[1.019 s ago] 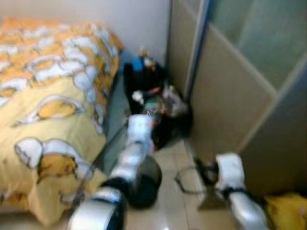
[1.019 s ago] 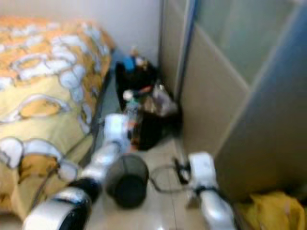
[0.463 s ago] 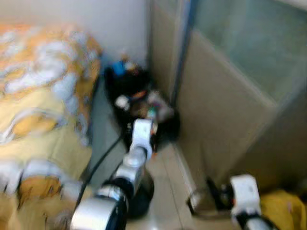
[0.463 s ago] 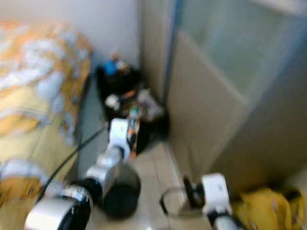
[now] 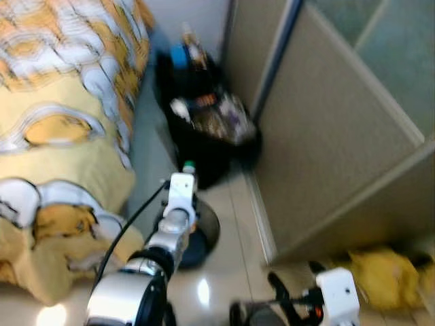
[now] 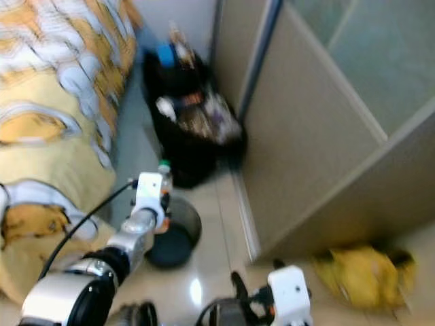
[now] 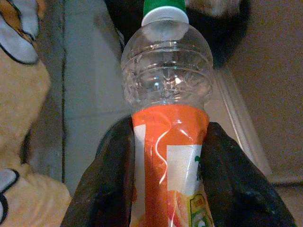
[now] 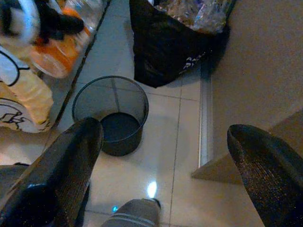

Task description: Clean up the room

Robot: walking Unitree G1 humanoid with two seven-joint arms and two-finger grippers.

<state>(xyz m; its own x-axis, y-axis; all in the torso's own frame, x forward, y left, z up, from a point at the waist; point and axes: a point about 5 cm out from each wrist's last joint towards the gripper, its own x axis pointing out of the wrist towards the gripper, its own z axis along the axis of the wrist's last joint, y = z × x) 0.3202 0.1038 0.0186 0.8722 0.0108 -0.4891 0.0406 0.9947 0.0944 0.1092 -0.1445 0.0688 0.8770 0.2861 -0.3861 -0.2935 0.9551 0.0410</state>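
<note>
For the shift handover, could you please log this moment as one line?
left hand: shut on plastic bottle | bottle: above mesh wastebasket | right hand: open, idle | black rubbish bag: full

This was a bedroom in a home. A bed with a yellow cartoon-print duvet [image 5: 61,136] filled the left side, and sliding wardrobe doors [image 5: 340,129] with frosted panels ran along the right. Pale glossy floor tiles [image 5: 231,251] lay between them, with a wire mesh wastebasket [image 8: 110,115] near and a stuffed black rubbish bag [image 5: 211,129] in the far corner.
</note>
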